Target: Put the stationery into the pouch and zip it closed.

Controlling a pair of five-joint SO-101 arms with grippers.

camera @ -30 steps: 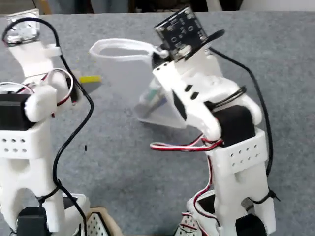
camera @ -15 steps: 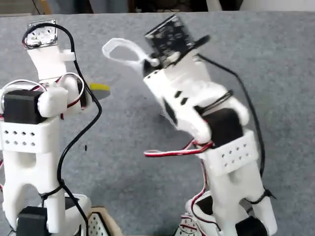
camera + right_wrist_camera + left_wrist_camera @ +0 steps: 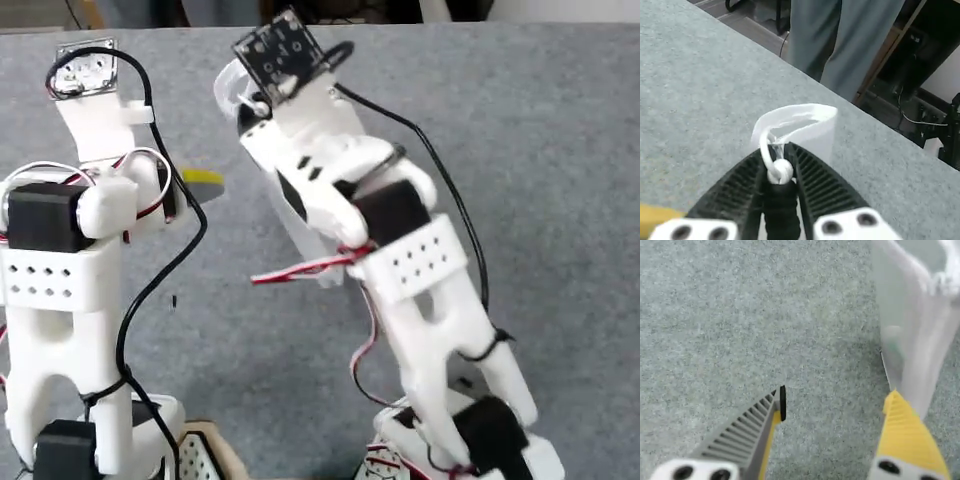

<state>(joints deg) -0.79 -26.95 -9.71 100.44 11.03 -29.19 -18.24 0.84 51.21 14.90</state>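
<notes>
right arm has swung toward the left arm, taking the top of the pouch (image 3: 228, 90) with it. right gripper (image 3: 776, 150) is clamped on the zip pull (image 3: 780, 172) at the pouch mouth. left gripper (image 3: 837, 400) is spread wide, one yellow finger just beside the pouch wall. a faint shape shows inside the pouch. loading looks done and zipping is in hand; how far the zip is shut is unclear.

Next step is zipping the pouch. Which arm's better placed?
Right. The right gripper is shut on the white pull cord at the mouth of the pouch. The left gripper is open beside the pouch, gripping nothing; it is probably better used for bracing.
</notes>
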